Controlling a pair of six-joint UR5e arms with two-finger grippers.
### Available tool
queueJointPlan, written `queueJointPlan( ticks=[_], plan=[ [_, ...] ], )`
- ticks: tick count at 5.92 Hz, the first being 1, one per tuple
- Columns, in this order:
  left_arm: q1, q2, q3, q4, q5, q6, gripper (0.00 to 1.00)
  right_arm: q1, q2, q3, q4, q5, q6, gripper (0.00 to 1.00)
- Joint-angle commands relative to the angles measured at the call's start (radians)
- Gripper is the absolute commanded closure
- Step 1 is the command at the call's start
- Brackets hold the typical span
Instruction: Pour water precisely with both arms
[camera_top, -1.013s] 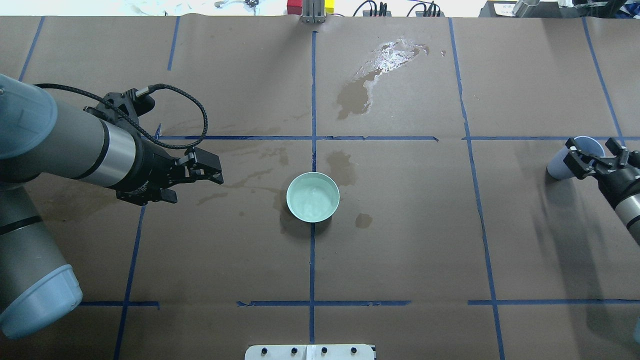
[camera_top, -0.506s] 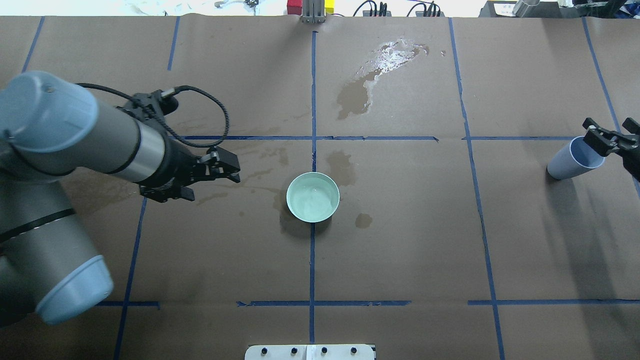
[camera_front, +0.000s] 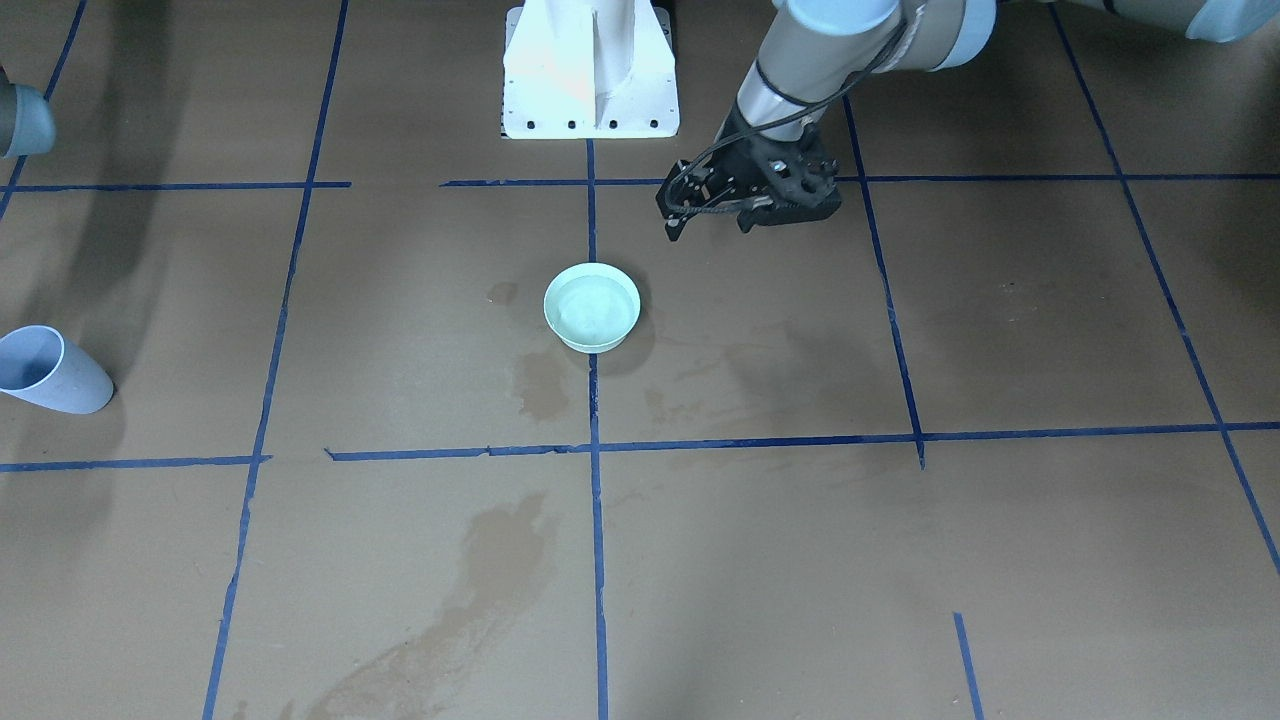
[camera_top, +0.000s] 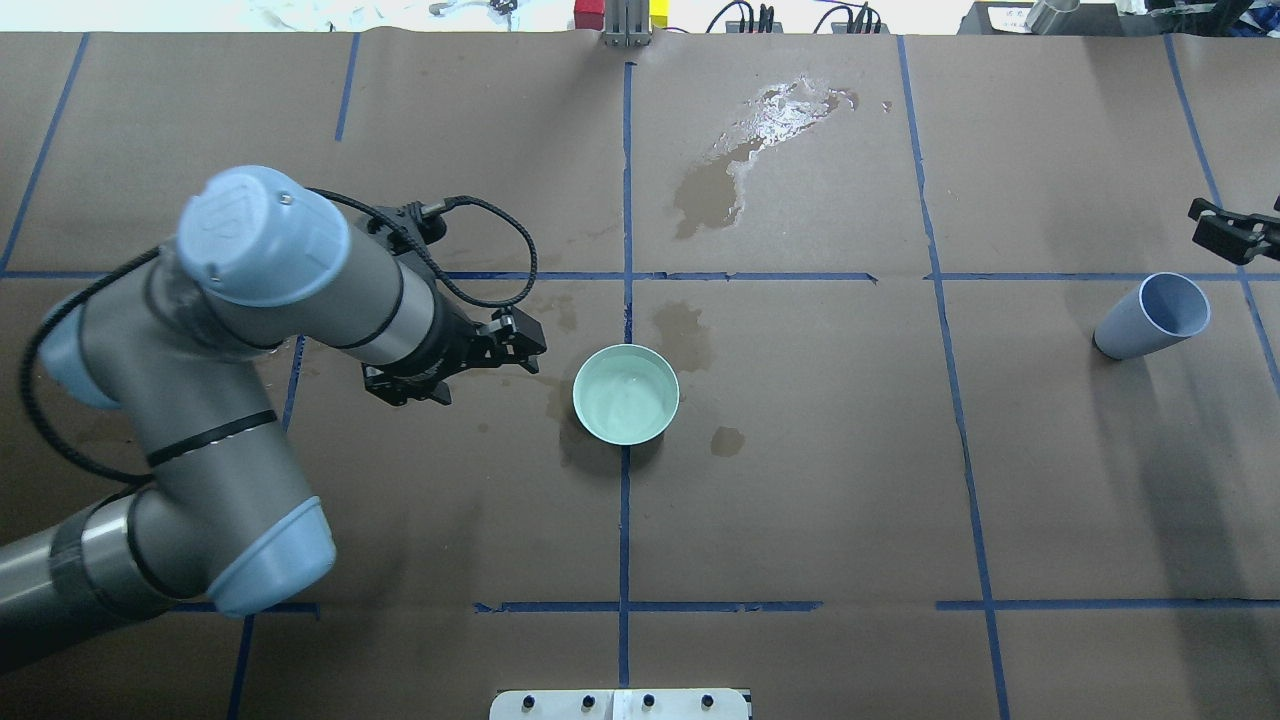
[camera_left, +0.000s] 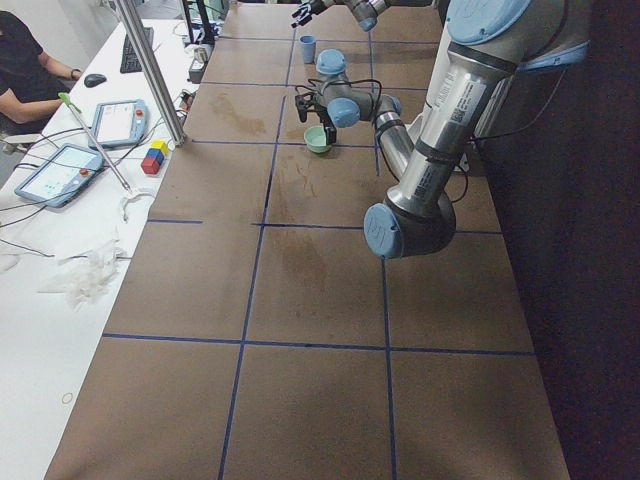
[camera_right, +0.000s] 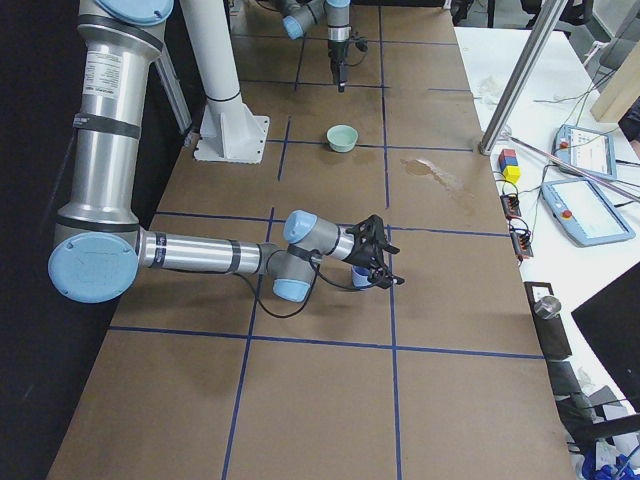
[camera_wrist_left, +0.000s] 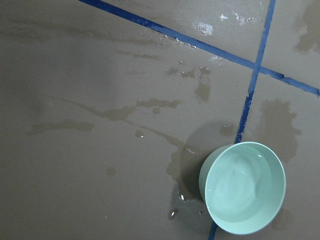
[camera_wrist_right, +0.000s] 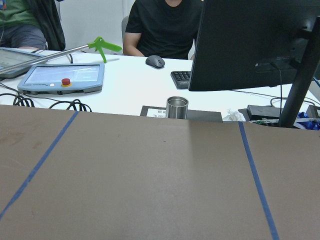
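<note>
A mint-green bowl with a shallow pool of clear water stands at the table's centre; it also shows in the left wrist view and the front view. My left gripper hangs just left of the bowl, open and empty, apart from it. A pale blue cup stands on the table at the far right, alone. My right gripper is open and empty, beyond the cup at the view's edge, apart from it.
A glossy spilled puddle and damp stains mark the brown paper. The white pedestal stands at the robot's side. Blue tape lines grid the table. Tablets, a metal tumbler and seated people lie beyond the far edge.
My left arm has swung right, bringing its gripper close to the bowl. My right gripper has let go of the cup and drawn back away from it; the cup stays on the table.
</note>
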Motion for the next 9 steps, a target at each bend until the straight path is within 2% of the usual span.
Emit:
queueJointPlan(
  ticks=[1,2,3,4,5,7,8,9],
  plan=[
    [0.027,-0.053,0.087,-0.003,0.04,-0.003,0.0,0.203,0.049,0.002,-0.122,0.312,-0.109,0.0],
    [0.047,-0.082,0.127,-0.003,0.049,-0.003,0.0,0.321,0.055,0.004,-0.18,0.505,-0.187,0.0],
    [0.053,-0.131,0.188,-0.003,0.061,-0.004,0.0,0.449,0.064,0.01,-0.316,0.697,-0.323,0.0],
    [0.056,-0.135,0.196,-0.003,0.061,-0.004,0.0,0.525,0.067,0.034,-0.51,0.846,-0.479,0.0],
    [0.059,-0.135,0.198,-0.003,0.061,-0.004,0.0,0.54,0.073,0.1,-0.713,0.89,-0.601,0.0],
    [0.076,-0.162,0.246,-0.003,0.078,-0.004,0.0,0.546,0.075,0.224,-1.223,0.872,-0.973,0.0],
    [0.085,-0.17,0.264,-0.005,0.09,-0.004,0.03,0.552,0.078,0.263,-1.402,0.866,-1.108,0.0],
    [0.087,-0.17,0.28,-0.006,0.09,-0.004,0.12,0.541,0.073,0.303,-1.476,0.864,-1.122,0.0]
  ],
)
